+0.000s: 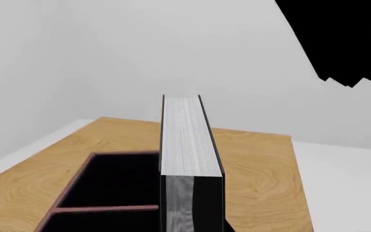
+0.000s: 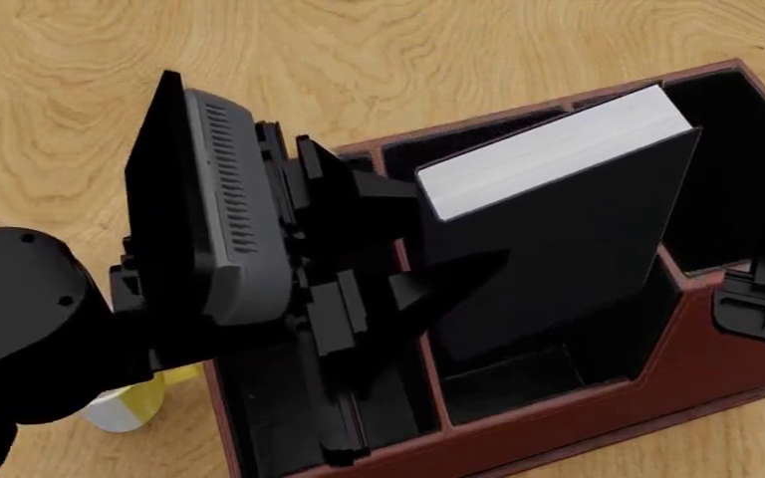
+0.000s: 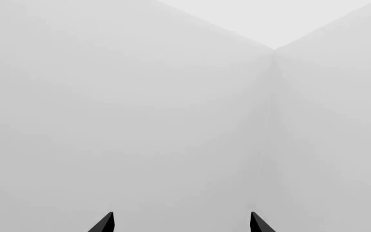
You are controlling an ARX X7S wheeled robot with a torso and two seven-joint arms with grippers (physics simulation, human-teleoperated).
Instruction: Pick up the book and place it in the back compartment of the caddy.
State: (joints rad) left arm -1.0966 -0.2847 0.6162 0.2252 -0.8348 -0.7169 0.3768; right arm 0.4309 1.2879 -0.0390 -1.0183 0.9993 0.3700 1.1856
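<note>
One book (image 2: 556, 224) is held clamped in the left gripper (image 2: 416, 239), tilted over the caddy (image 2: 582, 408); lowered aslant, it could catch a divider or enter the wrong cell.

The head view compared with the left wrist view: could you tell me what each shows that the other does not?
Only the head view shows the left gripper closed on the book, most of the caddy with its tall walls, part of a mug, and a bit of the right arm at the edge. Only the left wrist view shows the white room walls and the table's far edge. Both show the book's white page edges, black caddy cells with a thin red divider, and the wooden tabletop.
</note>
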